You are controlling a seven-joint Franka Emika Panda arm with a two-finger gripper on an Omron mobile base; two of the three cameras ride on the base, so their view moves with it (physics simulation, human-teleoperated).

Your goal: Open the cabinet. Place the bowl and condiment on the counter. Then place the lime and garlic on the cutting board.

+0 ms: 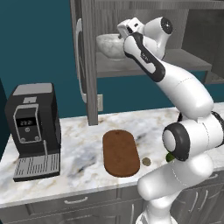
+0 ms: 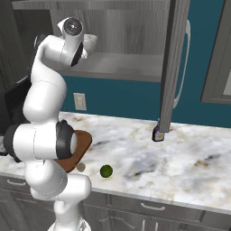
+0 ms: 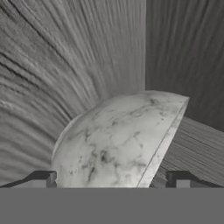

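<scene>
Robot arm reaching into the open cabinet (image 1: 89,65) toward the bowl (image 1: 109,45) on its shelf.

The gripper (image 3: 113,179) is spread wide, fingertips either side of the bowl's rim (nothing pinched yet). Closing off-centre could tip or shove the bowl. Both base views show the lime (image 2: 106,171) on the counter (image 2: 180,158).
</scene>
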